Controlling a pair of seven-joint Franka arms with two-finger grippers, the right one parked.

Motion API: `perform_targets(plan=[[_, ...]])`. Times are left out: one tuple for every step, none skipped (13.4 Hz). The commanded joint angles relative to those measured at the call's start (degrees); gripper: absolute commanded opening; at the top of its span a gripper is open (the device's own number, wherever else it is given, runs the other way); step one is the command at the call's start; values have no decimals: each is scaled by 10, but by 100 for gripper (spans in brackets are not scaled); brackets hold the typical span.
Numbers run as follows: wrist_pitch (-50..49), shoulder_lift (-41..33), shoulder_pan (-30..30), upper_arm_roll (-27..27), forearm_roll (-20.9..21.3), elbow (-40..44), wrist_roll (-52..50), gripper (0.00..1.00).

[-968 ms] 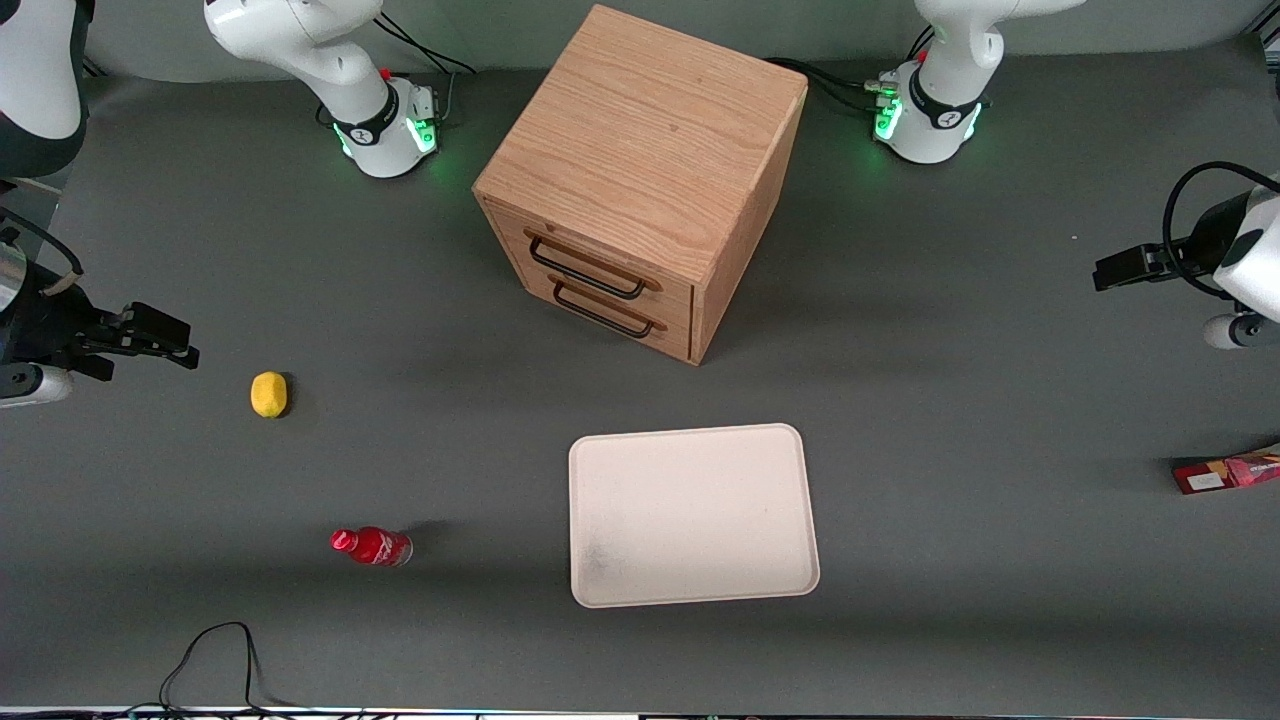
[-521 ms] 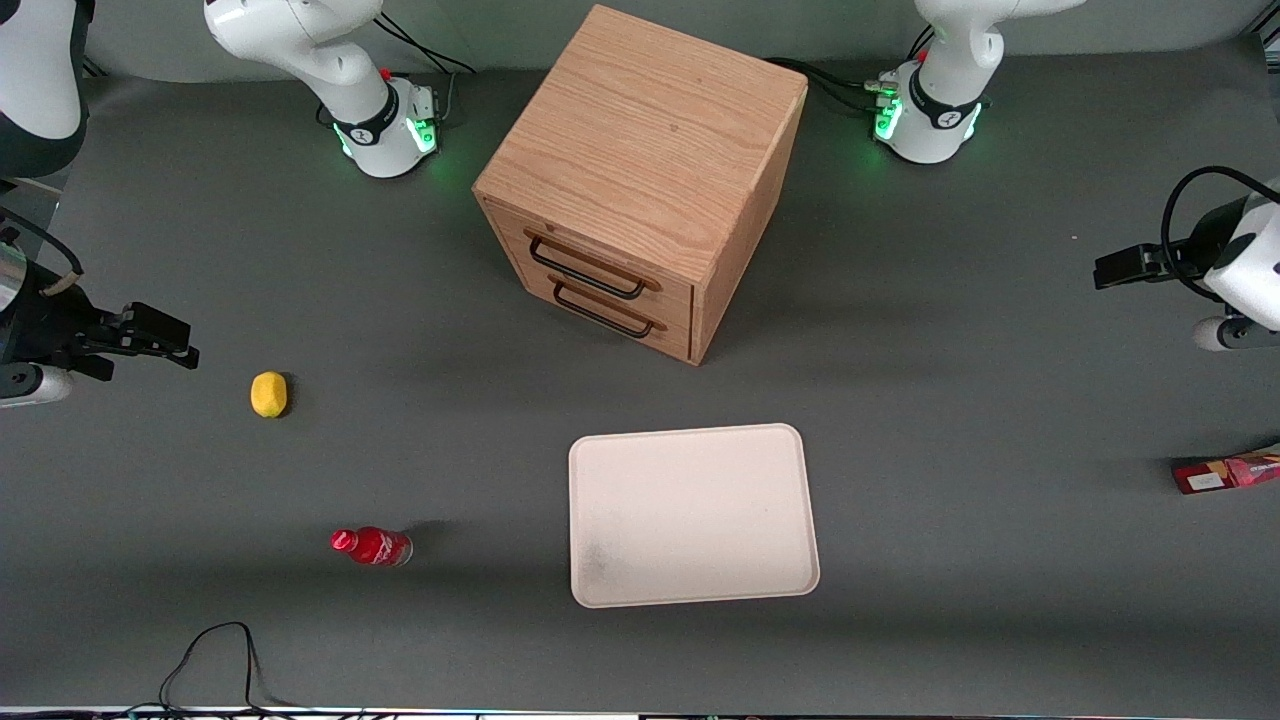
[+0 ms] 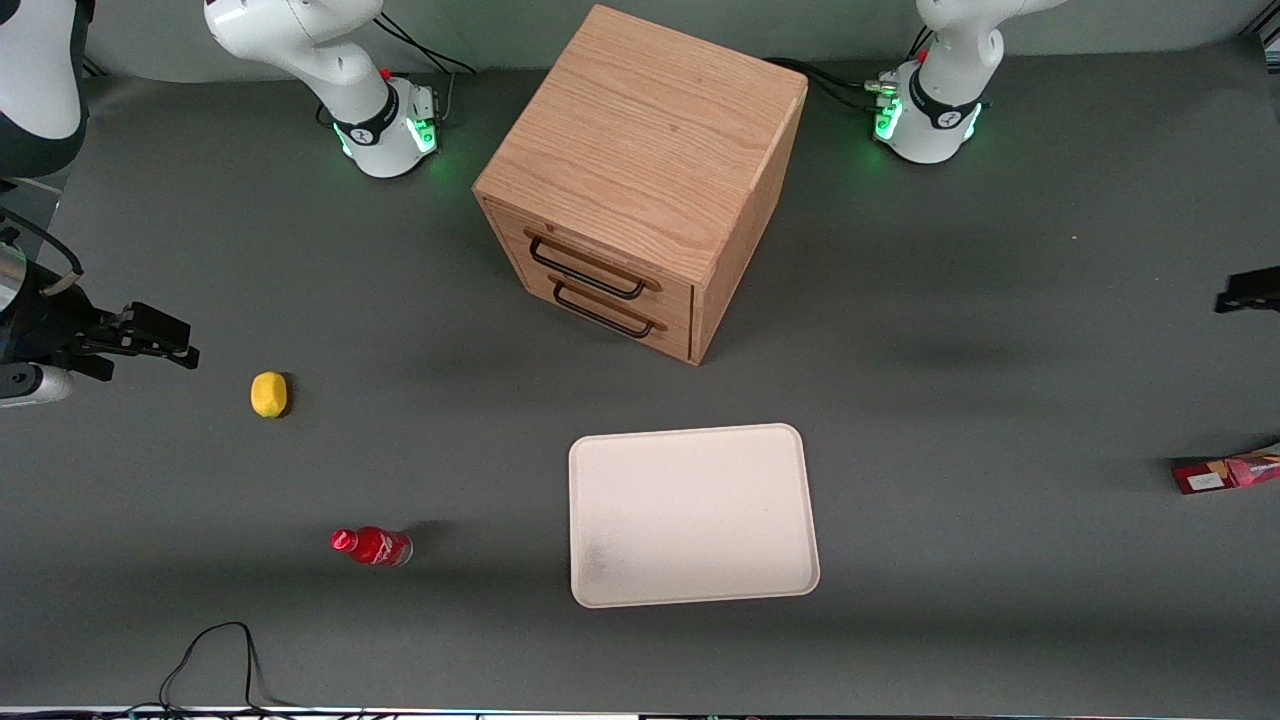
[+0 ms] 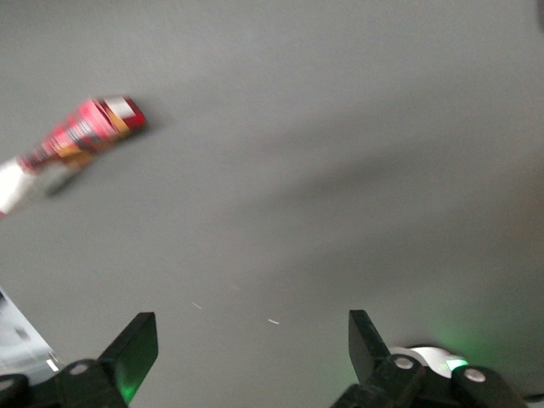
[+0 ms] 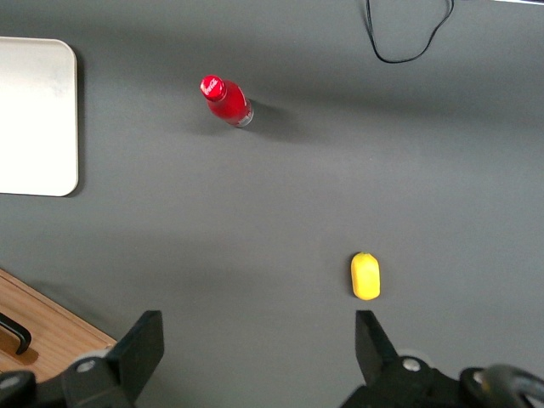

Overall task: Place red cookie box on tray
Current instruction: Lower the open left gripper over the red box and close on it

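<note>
Left gripper (image 4: 246,353) is spread wide and holds nothing — in the wrist view both fingertips (image 4: 134,344) frame bare grey table (image 4: 340,170), with the red cookie box (image 4: 81,136) well apart from them, lying flat on the mat. In the front view only a dark sliver of the gripper (image 3: 1250,292) shows at the frame edge toward the working arm's end. That's the change: 1 s ago the wrist and its cable loop were fully in view, farther from the front camera than the box; now the arm has swung outward and mostly out of frame. I read this as the approach to the red cookie box (image 3: 1228,473), not a grasp yet. The box hasn't moved, sitting at the table's edge on the working arm's side. The tray (image 3: 692,515) is well apart from it, nearer the front camera than the wooden drawer cabinet (image 3: 640,180), with nothing on it. Task is 0 steps done — pick first, then a long carry to the tray.
</note>
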Motion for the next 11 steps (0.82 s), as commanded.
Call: perform_targets(plan=[[56,57,34,-6,24,64,199,100],[97,68,46,-6,28,64,271,100],[133,81,62,-7,28,64,345,100],[168,103,84,-8,20,66,423,100],[188,126,109,-12,-2,74,490,100],[192,147,119,-10,-22,89,527,100],[191,163,127,-9,-23,103,545,100],[190,173,129,-8,-22,108,563,100],[188,179,129,-7,-20,108,582,100],[186,192,130,-7,-19,108,606,99],[190,202,139,-8,-19,108,631,99]])
